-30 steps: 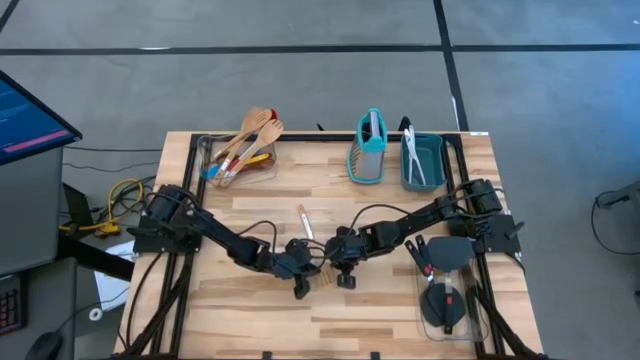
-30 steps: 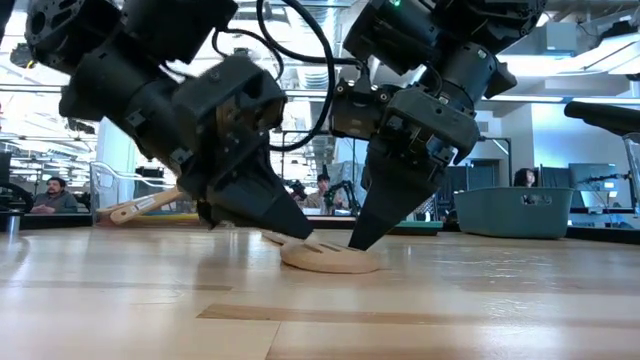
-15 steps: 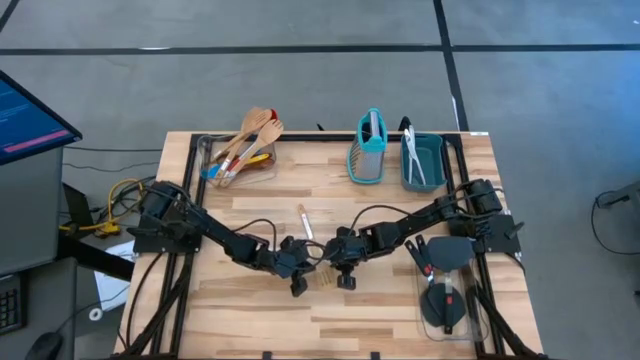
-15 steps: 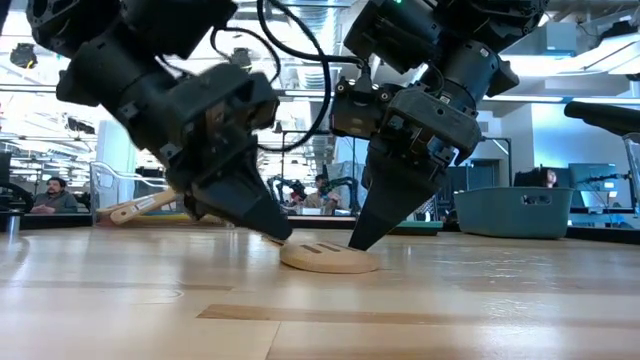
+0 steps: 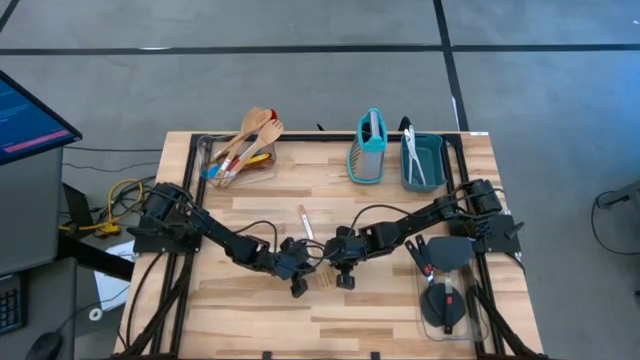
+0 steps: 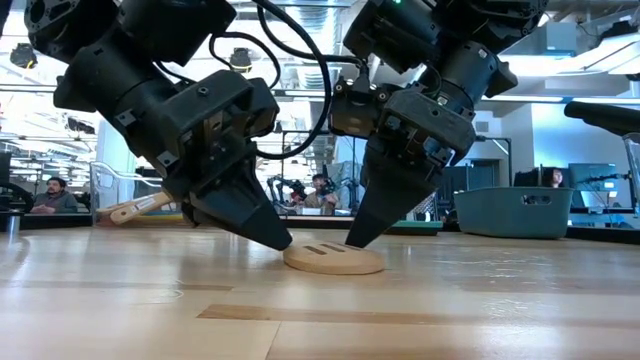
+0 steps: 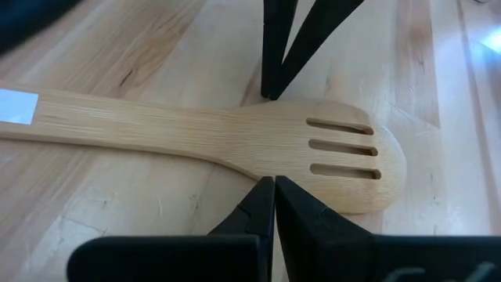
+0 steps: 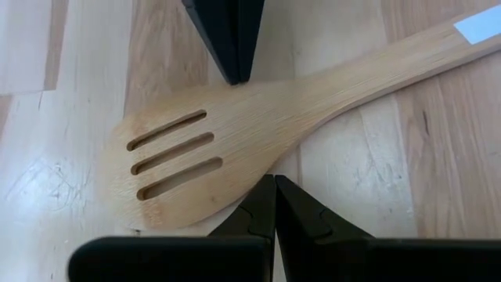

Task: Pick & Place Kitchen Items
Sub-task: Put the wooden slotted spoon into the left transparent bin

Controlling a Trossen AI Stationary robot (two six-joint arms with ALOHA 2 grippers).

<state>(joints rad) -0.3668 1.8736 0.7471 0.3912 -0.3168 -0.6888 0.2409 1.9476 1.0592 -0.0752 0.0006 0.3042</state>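
Both grippers are closed to a point, neither holding anything. My left gripper (image 6: pixel 270 236) rests its tip at one edge of the slotted wooden spatula (image 6: pixel 333 259), where the blade narrows to the neck; my right gripper (image 6: pixel 357 238) meets the opposite edge, so the two tips flank the spatula from either side. In the left wrist view the left gripper (image 7: pixel 274 192) touches the near rim of the spatula (image 7: pixel 235 135), with the other arm's tip at the far rim.

The spatula lies flat on the worktop (image 5: pixel 270 320), near its middle and a little toward the front edge, handle pointing toward the back edge.

Progress, as I judge it: this spatula is not yet lifted or placed. A clear tub (image 5: pixel 240 160) at the back-left corner holds wooden and coloured spoons; a teal grater (image 5: pixel 369 150) stands at the back edge, with a teal bin (image 5: pixel 435 160) beside it holding metal cutlery. Black spatulas (image 5: pixel 445 290) lie near the front-right corner. Which items still need moving I cannot tell.
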